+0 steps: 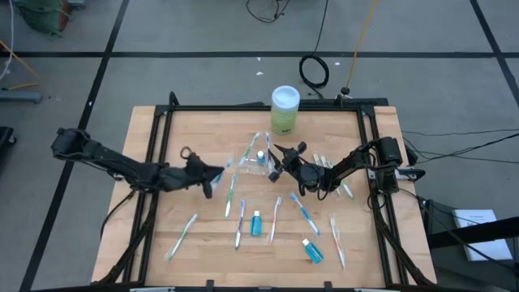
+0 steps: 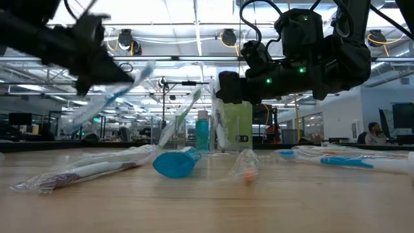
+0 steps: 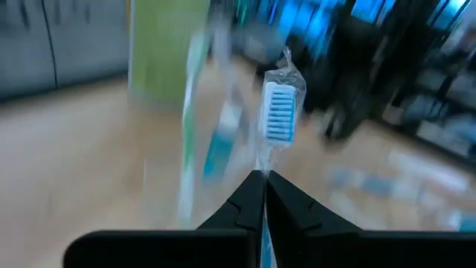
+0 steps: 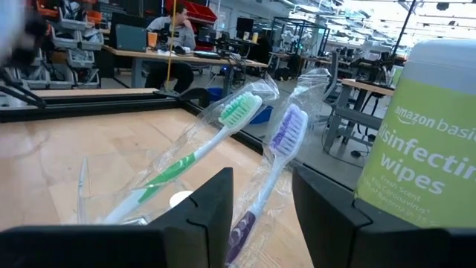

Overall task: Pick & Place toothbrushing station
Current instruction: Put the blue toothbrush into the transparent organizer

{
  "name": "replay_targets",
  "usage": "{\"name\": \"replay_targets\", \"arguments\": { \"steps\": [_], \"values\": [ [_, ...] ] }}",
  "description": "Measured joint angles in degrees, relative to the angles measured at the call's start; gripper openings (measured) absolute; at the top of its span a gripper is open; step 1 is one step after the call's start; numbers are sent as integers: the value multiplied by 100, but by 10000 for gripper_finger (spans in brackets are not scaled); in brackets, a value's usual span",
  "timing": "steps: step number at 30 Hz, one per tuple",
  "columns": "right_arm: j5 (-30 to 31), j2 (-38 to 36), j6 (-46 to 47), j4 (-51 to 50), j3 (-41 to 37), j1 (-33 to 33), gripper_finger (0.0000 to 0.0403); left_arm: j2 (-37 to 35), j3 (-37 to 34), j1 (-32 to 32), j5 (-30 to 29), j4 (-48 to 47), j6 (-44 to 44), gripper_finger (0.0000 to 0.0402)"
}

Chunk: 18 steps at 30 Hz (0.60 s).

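Looking down from above, you see the toothbrushing station (image 1: 253,160) on the wooden worktop (image 1: 186,138), just in front of the green wipes canister (image 1: 285,109) and between your 2 grippers. It is clear plastic and hard to make out against the wood; wrapped brushes stand in it, tilted.

Your left gripper (image 1: 212,174) sits just left of the station, its fingers pressed together on the handle of a blue toothbrush (image 3: 280,112) in a clear wrapper. In the left wrist view that brush's head stands up beyond the fingertips, bristles facing the camera, with the station's contents blurred behind it.

Your right gripper (image 1: 274,165) is at the station's right edge. In the right wrist view its fingers (image 4: 204,212) are spread, and a purple toothbrush leans between them and a green toothbrush (image 4: 195,158) to their left, inside the holder. You cannot tell whether the fingers touch the plastic.

The station's long axis appears to run roughly left to right across the worktop, though its outline is too faint to be sure.

More wrapped toothbrushes (image 1: 275,219) and 2 small blue tubes (image 1: 256,224) lie scattered on the near half of the worktop. Beyond it, the low view shows an open hall with ceiling lights and desks, and a person (image 4: 177,28) sits at a desk far behind.
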Motion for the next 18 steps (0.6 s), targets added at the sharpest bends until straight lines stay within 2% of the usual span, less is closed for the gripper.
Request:
{"name": "replay_targets", "arguments": {
  "steps": [4,8,11,15,18],
  "values": [
    [0,0,176,0,2,0,130,-9,0,62,-358,1485,1325,11],
    [0,0,398,0,0,0,130,159,9,371,-278,2631,2281,7],
    [0,0,409,-2,1,0,130,343,9,708,56,3242,2445,16],
    [0,0,411,-17,0,0,130,716,9,1244,898,3885,2456,7],
    [0,0,411,-17,2,0,130,1091,22,1591,1141,4400,2355,5]
  ]
}}
